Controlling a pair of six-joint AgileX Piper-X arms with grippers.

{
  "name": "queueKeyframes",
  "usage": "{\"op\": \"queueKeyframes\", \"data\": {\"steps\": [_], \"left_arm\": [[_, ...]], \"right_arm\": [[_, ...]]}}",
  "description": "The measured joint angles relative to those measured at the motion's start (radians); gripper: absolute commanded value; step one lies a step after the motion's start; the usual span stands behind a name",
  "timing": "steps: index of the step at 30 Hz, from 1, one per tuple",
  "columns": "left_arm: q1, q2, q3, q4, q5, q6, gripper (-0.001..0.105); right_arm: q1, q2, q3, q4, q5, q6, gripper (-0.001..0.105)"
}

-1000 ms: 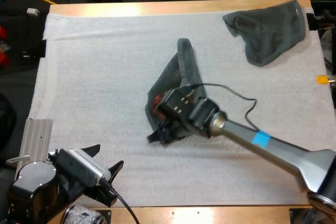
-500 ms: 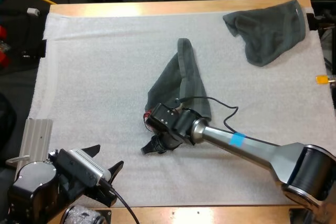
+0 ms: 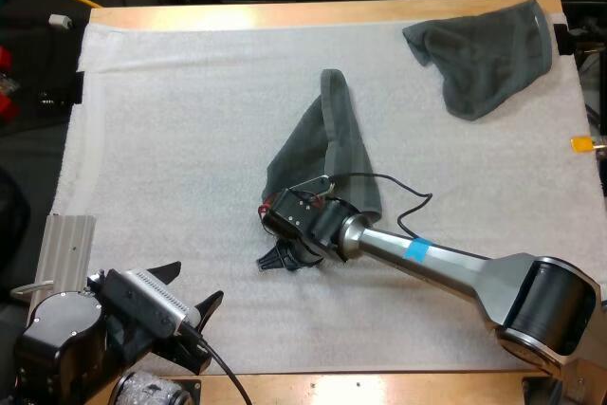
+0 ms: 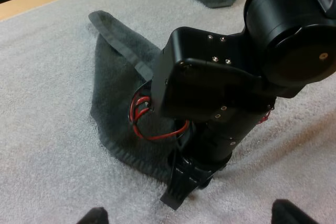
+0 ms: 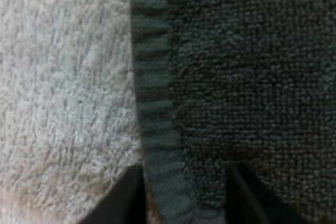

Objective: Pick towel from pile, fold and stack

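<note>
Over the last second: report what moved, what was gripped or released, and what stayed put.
The right gripper came down and slid toward the near side of the mat, to the near edge of the middle towel. Its fingers stand apart astride that edge, gripping nothing. Nothing was let go. The middle towel, the far-right towel and the open left gripper stayed where they were.

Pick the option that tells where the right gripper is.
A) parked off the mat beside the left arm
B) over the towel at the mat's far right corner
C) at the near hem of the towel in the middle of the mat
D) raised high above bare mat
C: the right gripper is down at the near hem of the middle towel, its fingers astride that hem.
</note>
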Motion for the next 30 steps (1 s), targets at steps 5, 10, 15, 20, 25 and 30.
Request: {"op": "queueKeyframes", "data": {"steps": [5,10,15,20,25,30], "left_arm": [[0.000,0.000,0.000,0.000,0.000,0.000,0.059],[0.000,0.000,0.000,0.007,0.000,0.000,0.059],[0.000,0.000,0.000,0.007,0.000,0.005,0.059],[0.000,0.000,0.000,0.007,0.000,0.019,0.059],[0.000,0.000,0.000,0.007,0.000,0.022,0.059],[0.000,0.000,0.000,0.007,0.000,0.022,0.059]], "right_arm": [[0.000,0.002,-0.003,0.000,0.007,0.002,0.000],[0.000,-0.001,-0.016,0.051,0.006,-0.054,0.000],[0.016,-0.065,-0.015,0.263,0.036,-0.194,0.000],[0.055,-0.210,0.021,0.475,0.098,-0.269,0.000],[0.062,-0.356,0.124,0.566,0.121,-0.239,0.000],[0.062,-0.462,0.247,0.595,0.218,-0.178,0.000]]}}
